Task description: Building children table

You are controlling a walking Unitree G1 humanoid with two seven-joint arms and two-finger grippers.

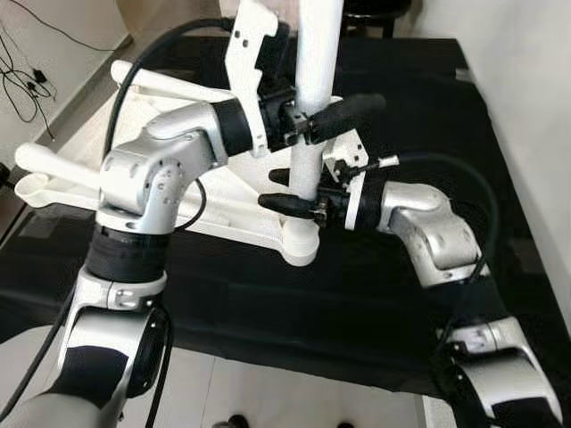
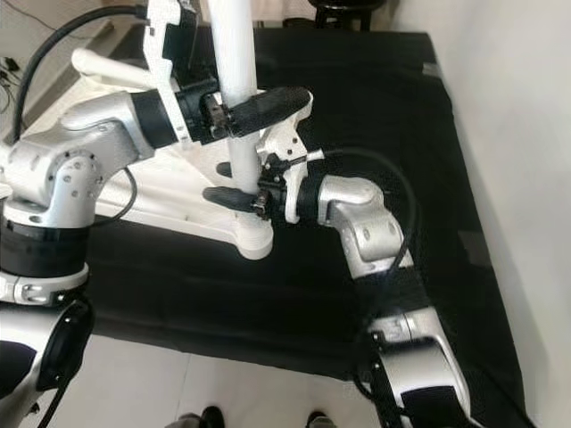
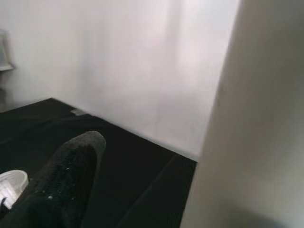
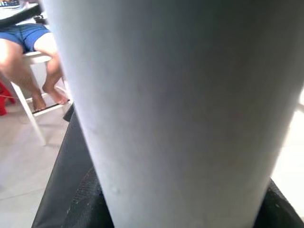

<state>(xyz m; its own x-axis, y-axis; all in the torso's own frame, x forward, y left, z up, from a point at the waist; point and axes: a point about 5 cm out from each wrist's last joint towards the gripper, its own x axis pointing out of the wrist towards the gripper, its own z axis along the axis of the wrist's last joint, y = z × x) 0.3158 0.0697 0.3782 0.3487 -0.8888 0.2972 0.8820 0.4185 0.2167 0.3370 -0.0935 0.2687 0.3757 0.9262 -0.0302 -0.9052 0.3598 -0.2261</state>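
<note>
The white table leg [image 1: 314,53] stands upright on the white tabletop [image 1: 223,201]; my left gripper [image 1: 308,120] is open around it and my right gripper [image 1: 299,189] holds it in its jaws, left above right.

You see a white table leg [image 1: 314,80] that looks like smooth, faintly satin plastic or painted material, and the white tabletop frame [image 1: 223,201] lying on the black cloth [image 1: 375,294] has the same smooth, slightly glossy finish. That cloth is matt and soft-looking, with light creases toward its edges. Your arms wear brushed silver shells with a dull metallic sheen, while the black fingers [image 3: 61,185] are matt with a fine, gritty, rubbery texture.
</note>
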